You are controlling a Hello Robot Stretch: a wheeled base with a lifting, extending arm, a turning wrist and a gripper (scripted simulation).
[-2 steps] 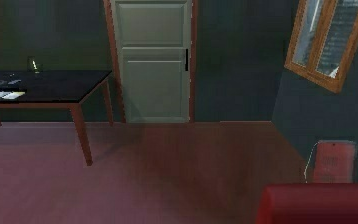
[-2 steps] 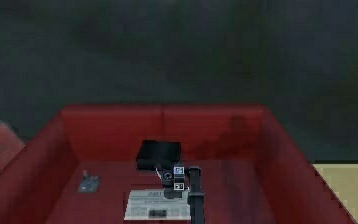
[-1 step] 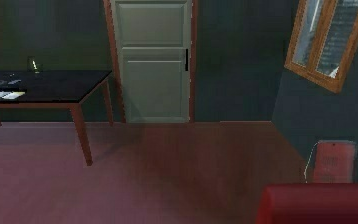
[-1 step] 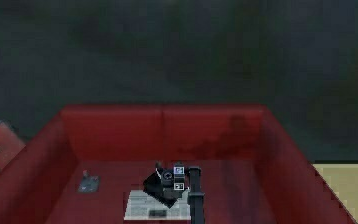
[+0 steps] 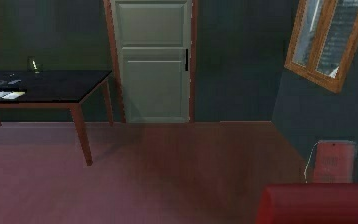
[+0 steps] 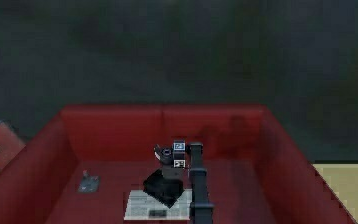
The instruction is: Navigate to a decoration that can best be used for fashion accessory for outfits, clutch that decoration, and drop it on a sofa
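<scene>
A red sofa (image 6: 107,135) with a high back and two armrests spans the arm side view, and its corner (image 5: 307,205) shows at the forward view's bottom right. The dark arm (image 6: 197,185) rises over the seat. At its far end stands the gripper (image 6: 161,153), left of the white marker squares (image 6: 179,150). A pale, flat, squarish thing (image 6: 147,203) lies on the seat cushion just below the gripper's dark body. I cannot tell whether the gripper holds anything. A small grey thing (image 6: 87,183) lies on the seat farther left.
Ahead, a pale panelled door (image 5: 153,60) stands in a dark wall. A dark table (image 5: 57,85) with reddish legs and small items is at the left. A window (image 5: 327,40) is at the upper right, a red chair (image 5: 334,160) below it. Reddish floor (image 5: 177,170) lies between.
</scene>
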